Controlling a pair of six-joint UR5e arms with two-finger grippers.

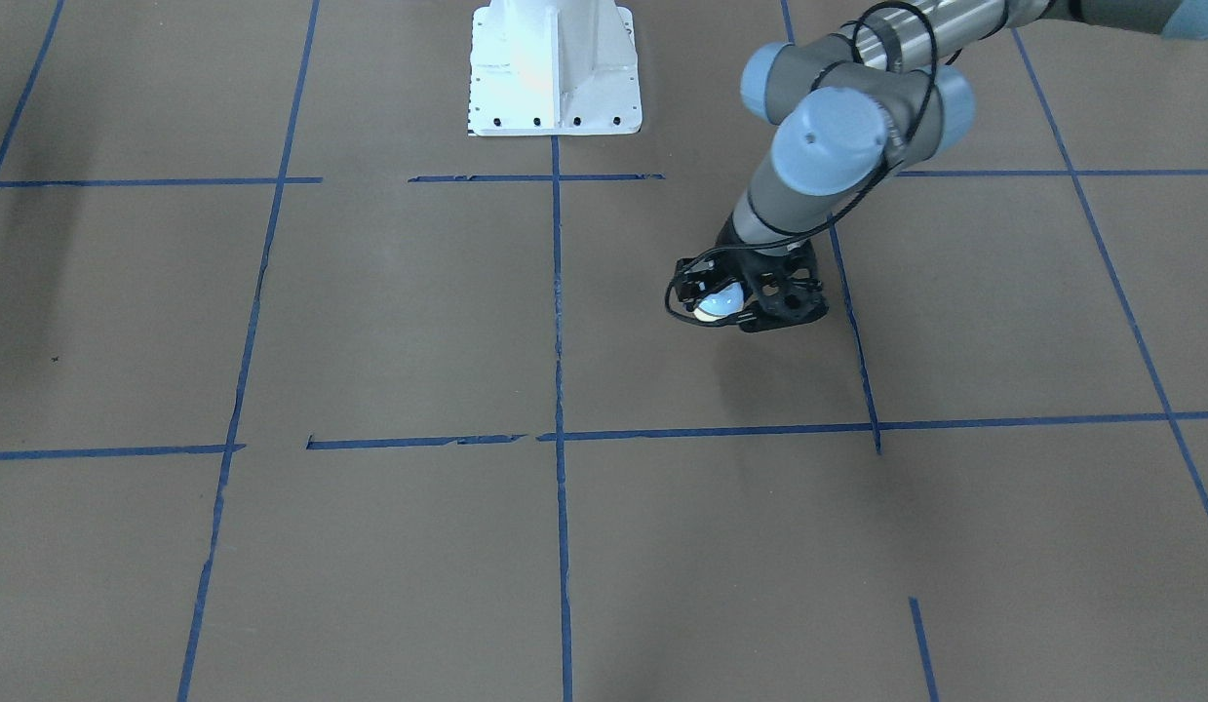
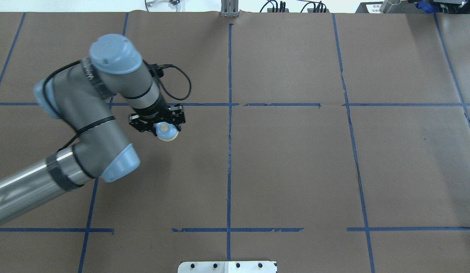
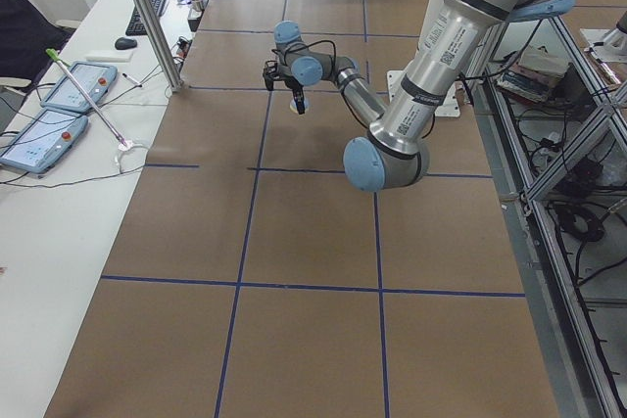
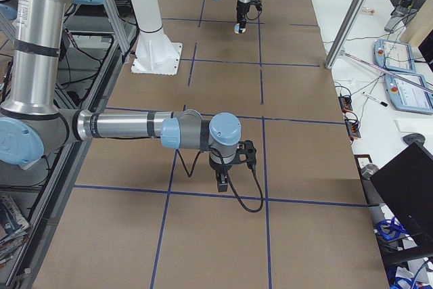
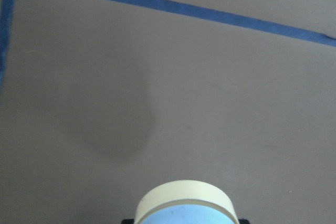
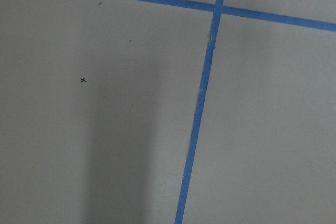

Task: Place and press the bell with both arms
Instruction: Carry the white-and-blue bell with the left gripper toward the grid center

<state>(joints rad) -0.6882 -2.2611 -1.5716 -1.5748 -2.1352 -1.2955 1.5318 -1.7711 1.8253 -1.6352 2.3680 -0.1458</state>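
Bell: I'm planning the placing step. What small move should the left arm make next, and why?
Probably carry across the table, toward the front and left in the front view: the left end effector grips the bell, seemingly above the table, its shadow lying apart from it.

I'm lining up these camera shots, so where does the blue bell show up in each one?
Front-facing: bell right of centre.
Overhead: bell left of centre.
Left side: bell tiny, upper middle.
Right side: bell near top, middle.
Left wrist: bell at bottom edge.
Right wrist: not in it.
Shared landmark: the white pedestal, in the fixed views.
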